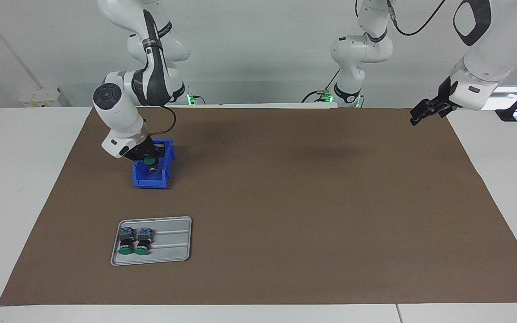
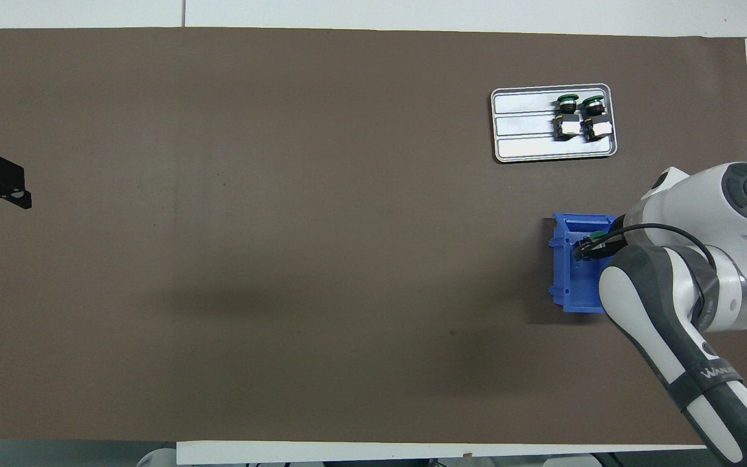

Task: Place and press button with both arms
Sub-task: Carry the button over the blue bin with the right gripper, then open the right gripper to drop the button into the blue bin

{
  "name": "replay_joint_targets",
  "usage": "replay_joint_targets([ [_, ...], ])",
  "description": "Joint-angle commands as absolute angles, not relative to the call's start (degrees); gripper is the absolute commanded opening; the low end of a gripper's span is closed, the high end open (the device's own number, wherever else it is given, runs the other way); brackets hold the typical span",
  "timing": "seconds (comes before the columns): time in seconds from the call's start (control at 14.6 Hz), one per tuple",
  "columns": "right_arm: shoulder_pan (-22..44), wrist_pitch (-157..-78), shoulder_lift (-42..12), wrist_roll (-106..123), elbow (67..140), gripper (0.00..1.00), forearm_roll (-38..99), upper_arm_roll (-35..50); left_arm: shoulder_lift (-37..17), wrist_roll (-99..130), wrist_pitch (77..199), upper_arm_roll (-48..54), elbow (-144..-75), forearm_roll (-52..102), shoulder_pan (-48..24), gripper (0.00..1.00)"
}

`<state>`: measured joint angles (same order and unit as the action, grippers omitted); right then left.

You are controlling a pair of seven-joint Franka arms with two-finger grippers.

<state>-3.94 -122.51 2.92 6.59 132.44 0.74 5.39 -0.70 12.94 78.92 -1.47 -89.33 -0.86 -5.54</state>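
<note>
**Green-capped button pinched inside the blue bin**

Matte brown mat [image 1: 285, 202] spread flat across a smooth white table [image 1: 16, 179]. Near the right arm's end, a glossy blue plastic bin [image 1: 153, 177], boxy with ribbed walls. Down inside it, the right gripper [image 1: 149, 162], black fingers pressed in on a button [image 1: 149, 159]: round flat green cap showing between the fingers, body mostly hidden. Farther from the robots than the bin, a grey metal tray [image 1: 173, 240], rectangular with rounded corners and raised ridges. On the tray, two matching buttons [image 1: 133, 240] lying side by side, green caps pointing away from the robots, black cylindrical bodies, grey-blue block ends. Left gripper [image 1: 425, 112] waiting high over the mat's edge at the left arm's end, fingers spread, holding nothing.
</note>
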Motion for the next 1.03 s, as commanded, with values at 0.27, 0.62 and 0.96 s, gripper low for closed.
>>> replay_joint_targets([
  [0.27,-4.66,-122.52,2.81,7.82,131.67,0.57,1.49,5.98,0.0,12.83,79.63,-1.76,-90.18,-0.35,-5.36,1.0],
  [0.62,-4.57,-112.09,4.04,8.0,122.46,1.0,1.49,5.98,0.0,12.83,79.63,-1.76,-90.18,-0.35,-5.36,1.0],
  [0.96,-5.27,-94.79,4.4,7.82,103.32,1.0,1.32,5.89,0.0,12.83,79.63,-1.76,-90.18,-0.35,-5.36,1.0],
])
